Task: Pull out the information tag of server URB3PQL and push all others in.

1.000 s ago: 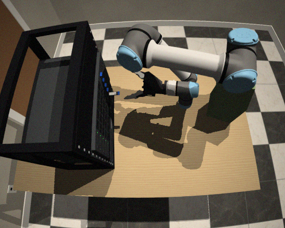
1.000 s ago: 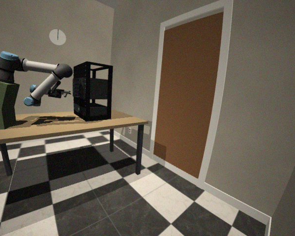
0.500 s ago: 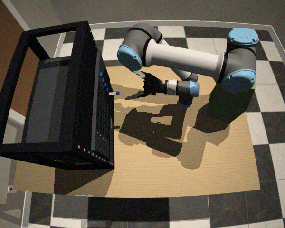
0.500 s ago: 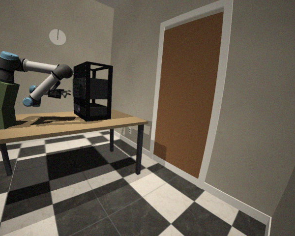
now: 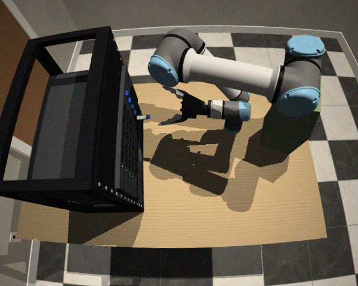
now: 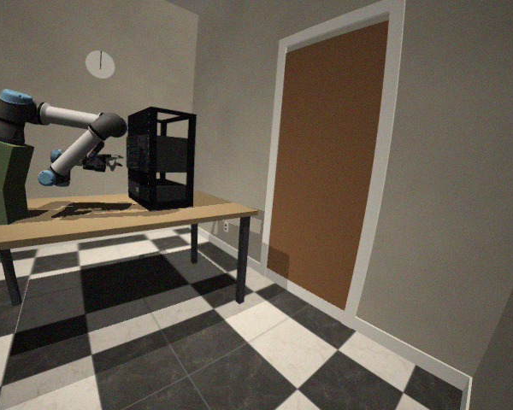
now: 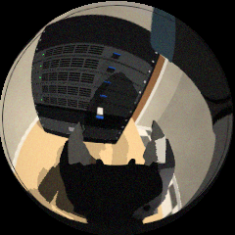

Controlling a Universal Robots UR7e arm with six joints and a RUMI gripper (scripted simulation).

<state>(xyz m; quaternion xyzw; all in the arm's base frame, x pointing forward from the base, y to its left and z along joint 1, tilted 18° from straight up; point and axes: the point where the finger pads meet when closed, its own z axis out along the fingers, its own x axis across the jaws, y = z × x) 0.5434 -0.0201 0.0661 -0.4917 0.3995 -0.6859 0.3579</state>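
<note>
At the left of the top view we see the black rack [image 5: 104,123] [image 6: 153,159] [image 7: 93,26], standing upright on the wooden counter [image 5: 203,221] [image 6: 221,209] [image 7: 33,147], its server fronts facing right, toward the arm. Green lights [image 5: 129,173] [image 7: 41,77] mark one side of these fronts. Along the other side we count five blue tabs, one to each server. Four of them, the upper blue tabs [image 5: 129,99] [image 7: 111,69], sit close against the fronts. The fifth belongs to the lowest server: here a pale information tag [image 5: 141,117] [image 7: 100,111] projects from the rack, with its blue end [image 5: 148,117] [image 7: 100,117] outermost. We cannot read any service tag at this scale, so we cannot tell which server is URB3PQL, nor whether the projecting tag is at its stop.

Next, to the right, we find the jaws [image 5: 164,106] [image 6: 120,161], spread wide with nothing between them, near the projecting tag but apart from it and from the rack. Farther right, we note the arm [image 5: 228,70] [image 6: 73,152], bent above the counter and mounted on a green pedestal [image 5: 317,106] [image 6: 15,176].
</note>
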